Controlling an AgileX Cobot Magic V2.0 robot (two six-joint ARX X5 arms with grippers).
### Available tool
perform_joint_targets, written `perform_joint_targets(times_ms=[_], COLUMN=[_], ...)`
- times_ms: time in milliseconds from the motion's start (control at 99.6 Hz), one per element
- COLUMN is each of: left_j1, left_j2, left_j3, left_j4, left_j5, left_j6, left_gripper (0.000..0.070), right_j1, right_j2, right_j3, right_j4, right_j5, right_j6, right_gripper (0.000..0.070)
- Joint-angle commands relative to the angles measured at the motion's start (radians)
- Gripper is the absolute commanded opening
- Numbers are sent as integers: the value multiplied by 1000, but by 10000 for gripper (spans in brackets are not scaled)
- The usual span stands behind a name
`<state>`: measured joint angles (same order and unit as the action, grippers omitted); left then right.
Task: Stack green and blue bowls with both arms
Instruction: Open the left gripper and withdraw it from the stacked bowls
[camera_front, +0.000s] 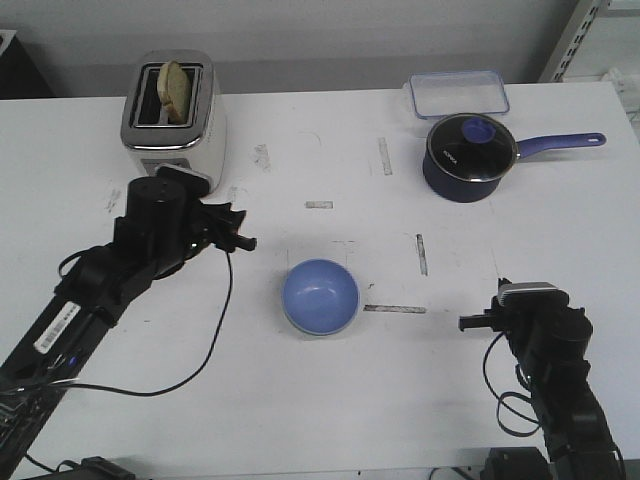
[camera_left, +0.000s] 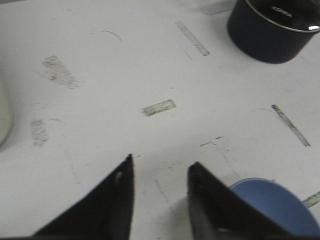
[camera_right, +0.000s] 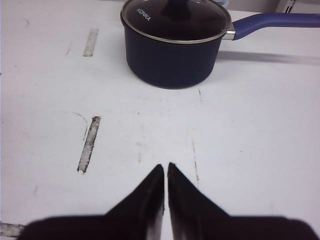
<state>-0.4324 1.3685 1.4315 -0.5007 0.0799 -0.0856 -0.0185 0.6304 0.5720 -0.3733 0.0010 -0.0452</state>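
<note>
The blue bowl (camera_front: 320, 295) sits upright on the white table, a little in front of its middle. A thin pale edge shows round its lower rim. No separate green bowl is in view. My left gripper (camera_front: 245, 235) is open and empty, hovering left of and behind the bowl. In the left wrist view the gripper (camera_left: 161, 165) is over bare table, with the bowl (camera_left: 272, 205) beside one finger. My right gripper (camera_front: 465, 323) is shut and empty, right of the bowl. The right wrist view shows this gripper (camera_right: 166, 166) pointing towards the saucepan.
A dark navy saucepan (camera_front: 470, 155) with a glass lid and long handle stands at the back right, with a clear plastic box (camera_front: 457, 93) behind it. A toaster (camera_front: 172, 110) holding bread stands at the back left. Tape marks (camera_front: 395, 308) dot the table.
</note>
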Motion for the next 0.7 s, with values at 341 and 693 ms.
perform_joint_targets(times_ms=[341, 693], left_j1=[309, 435], left_j2=[-294, -723], left_j3=[-277, -803], left_j4=[16, 345], left_j5=[-132, -125], left_j6=[171, 120], left_gripper=[1, 1], right_j1=[2, 1], right_j2=[5, 2], right_j3=[2, 2], right_j4=[29, 20], right_j5=[0, 0], right_j6=[-4, -3], right_gripper=[0, 0])
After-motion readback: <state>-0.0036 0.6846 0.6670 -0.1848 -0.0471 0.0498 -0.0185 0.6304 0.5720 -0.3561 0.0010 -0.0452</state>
